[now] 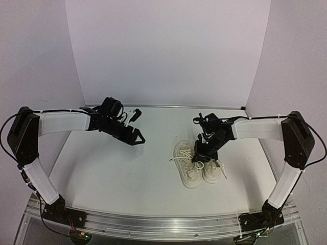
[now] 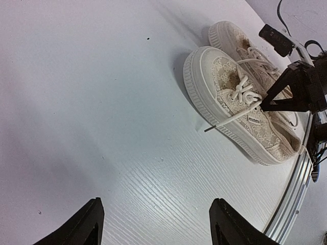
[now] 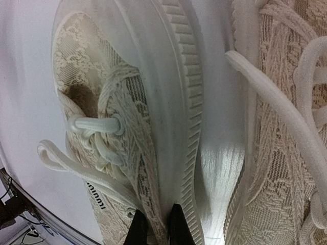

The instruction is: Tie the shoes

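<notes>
White Lace in a Pinch

Cream-white shoes [image 1: 188,171] sit side by side on the white table [image 1: 112,173]. In the top view they are at about 3 o'clock from the table's middle. They almost touch each other and stand flat on their thick, bumpy soles. Their toes point to 12 o'clock, toward the back wall. Their heels point to 6 o'clock, toward the metal rail [image 1: 168,222]. Lacy cloth covers the tops.

The right gripper [image 3: 156,217] hangs low over the shoe on the 9 o'clock side. Its two black fingers are pressed almost together, down by that shoe's edge. A thin white lace [image 2: 230,118] runs right up to the tips, and they pinch it. The loose end of this lace sticks out past the sole toward 9 o'clock. The shoe on the 3 o'clock side has loose laces lying across its top.

The left gripper [image 2: 157,201] hangs above the table at about 10 o'clock from the middle, well apart from the shoes. Its jaws are spread wide, and only bare table shows between its fingers [image 2: 82,229].
</notes>
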{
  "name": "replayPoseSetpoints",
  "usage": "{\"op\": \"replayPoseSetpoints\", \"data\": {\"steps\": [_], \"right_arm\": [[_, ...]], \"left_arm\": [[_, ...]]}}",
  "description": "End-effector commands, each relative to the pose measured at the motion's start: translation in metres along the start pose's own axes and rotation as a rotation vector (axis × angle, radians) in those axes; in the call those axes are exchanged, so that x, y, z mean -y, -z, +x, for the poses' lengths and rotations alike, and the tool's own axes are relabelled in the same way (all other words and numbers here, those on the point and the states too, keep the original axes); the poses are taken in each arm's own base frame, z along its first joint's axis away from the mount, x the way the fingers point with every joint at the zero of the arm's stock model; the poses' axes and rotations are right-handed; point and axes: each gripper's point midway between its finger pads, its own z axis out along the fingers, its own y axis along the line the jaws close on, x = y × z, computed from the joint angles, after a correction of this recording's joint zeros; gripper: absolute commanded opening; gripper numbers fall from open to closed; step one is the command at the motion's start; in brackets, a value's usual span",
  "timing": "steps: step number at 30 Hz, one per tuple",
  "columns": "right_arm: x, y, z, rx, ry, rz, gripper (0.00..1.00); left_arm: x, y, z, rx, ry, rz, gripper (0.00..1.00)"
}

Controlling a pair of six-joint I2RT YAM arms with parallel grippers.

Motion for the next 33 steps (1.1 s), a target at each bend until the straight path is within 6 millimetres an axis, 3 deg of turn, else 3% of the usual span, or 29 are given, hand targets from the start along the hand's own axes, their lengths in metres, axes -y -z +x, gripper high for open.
{"op": "replayPoseSetpoints", "data": {"steps": [1, 3, 4, 6, 7, 10, 12, 17, 19, 21, 23, 28, 31, 33], "right_arm": [[-0.018, 0.022, -0.037, 0.172, -0.049, -0.055, 0.0], [-0.021, 0.023, -0.04, 0.178, -0.063, -0.068, 0.01], [-0.026, 0.024, -0.04, 0.17, -0.057, -0.085, 0.07], [-0.04, 0.03, -0.037, 0.137, -0.036, -0.145, 0.18], [-0.05, 0.037, -0.037, 0.132, -0.016, -0.183, 0.25], [-0.078, 0.082, -0.048, 0.209, 0.057, -0.255, 0.63], [-0.089, 0.113, -0.056, 0.279, 0.131, -0.255, 0.8], [-0.099, 0.154, -0.065, 0.344, 0.247, -0.246, 0.96], [-0.098, 0.165, -0.067, 0.372, 0.27, -0.247, 0.98], [-0.092, 0.173, -0.067, 0.389, 0.285, -0.246, 0.98], [-0.078, 0.172, -0.06, 0.396, 0.295, -0.218, 0.98], [-0.04, 0.154, -0.027, 0.38, 0.231, -0.21, 0.98], [-0.034, 0.152, -0.017, 0.398, 0.202, -0.251, 0.98], [-0.032, 0.153, -0.016, 0.41, 0.198, -0.256, 0.98]], "left_arm": [[0.007, 0.008, -0.02, 0.067, -0.019, 0.014, 0.74], [0.006, 0.01, -0.021, 0.071, -0.013, 0.007, 0.76], [0.006, 0.011, -0.021, 0.07, -0.008, 0.001, 0.79], [0.005, 0.015, -0.026, 0.074, 0.009, -0.015, 0.97], [0.003, 0.017, -0.03, 0.076, 0.027, -0.031, 0.99], [-0.004, 0.027, -0.045, 0.051, 0.085, -0.103, 1.0], [-0.007, 0.036, -0.061, 0.033, 0.12, -0.139, 1.0], [-0.009, 0.066, -0.106, 0.059, 0.179, -0.145, 1.0], [-0.017, 0.087, -0.123, 0.107, 0.213, -0.173, 1.0], [-0.03, 0.108, -0.127, 0.142, 0.272, -0.216, 1.0], [-0.042, 0.123, -0.113, 0.135, 0.334, -0.262, 1.0], [-0.055, 0.129, -0.027, 0.037, 0.461, -0.371, 1.0], [-0.053, 0.13, 0.008, 0.047, 0.535, -0.369, 1.0], [-0.054, 0.131, 0.019, 0.074, 0.566, -0.372, 1.0]]}}
